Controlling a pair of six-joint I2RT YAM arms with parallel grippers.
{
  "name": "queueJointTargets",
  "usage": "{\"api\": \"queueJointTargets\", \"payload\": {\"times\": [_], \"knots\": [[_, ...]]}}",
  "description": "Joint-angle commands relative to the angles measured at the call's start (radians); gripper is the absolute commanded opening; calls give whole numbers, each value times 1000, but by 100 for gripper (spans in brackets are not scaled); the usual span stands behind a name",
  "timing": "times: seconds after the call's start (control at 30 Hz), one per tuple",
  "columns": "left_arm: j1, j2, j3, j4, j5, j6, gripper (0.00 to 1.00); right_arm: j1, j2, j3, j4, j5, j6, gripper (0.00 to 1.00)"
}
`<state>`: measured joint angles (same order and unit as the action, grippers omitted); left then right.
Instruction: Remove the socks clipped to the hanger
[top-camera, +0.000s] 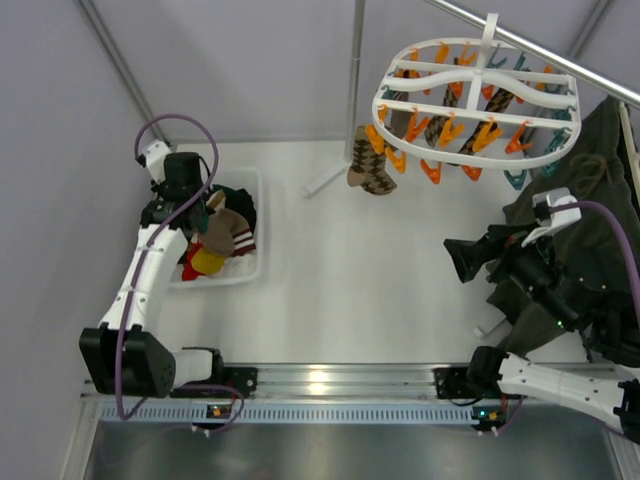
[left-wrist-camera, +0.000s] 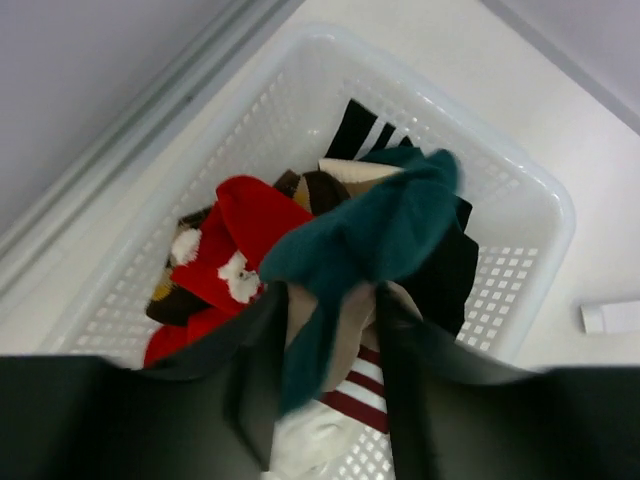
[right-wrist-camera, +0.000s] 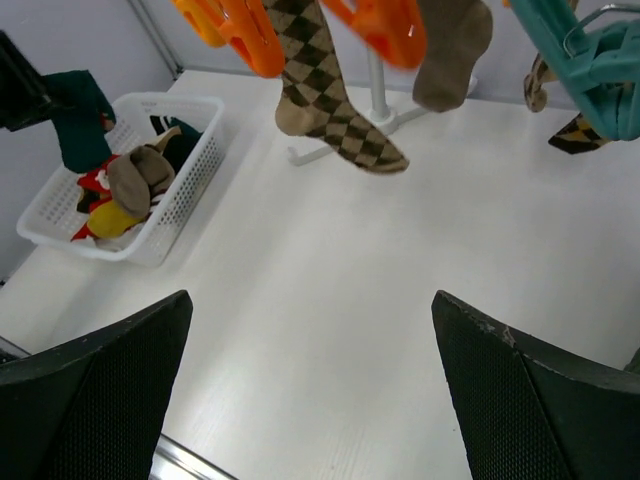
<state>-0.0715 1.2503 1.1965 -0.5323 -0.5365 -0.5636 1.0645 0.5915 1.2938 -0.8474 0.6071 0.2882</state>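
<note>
Several socks (left-wrist-camera: 250, 230) filled a white basket (left-wrist-camera: 520, 190) at the surface's (top-camera: 350, 270) left edge. Above it the left end effector's (left-wrist-camera: 330, 300) fingers stood slightly apart around a teal sock (left-wrist-camera: 380, 225); whether they gripped it, I could not tell. Open surface lay in the middle. An argyle sock (top-camera: 370, 165) hung clipped to the hanger (top-camera: 381, 108), and the right end effector (right-wrist-camera: 310, 300) gaped wide, empty.

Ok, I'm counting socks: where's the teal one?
In the middle of the left wrist view: the teal sock hangs between the fingers of the left gripper, just above the basket.
</note>
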Motion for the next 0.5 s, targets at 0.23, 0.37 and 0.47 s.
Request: {"api": "queueJointTargets", "payload": {"times": [0.23,0.37,0.47], "knots": [[32,19,61,-37,177,28,98,-9,-53,-16,64,-46,-4,99],[12,-92,49,38,508,36,98,-11,-90,-36,85,-79,-9,99],[-49,-181,-21,252,718,66,98,-9,-131,-63,116,-110,-9,99]]}}
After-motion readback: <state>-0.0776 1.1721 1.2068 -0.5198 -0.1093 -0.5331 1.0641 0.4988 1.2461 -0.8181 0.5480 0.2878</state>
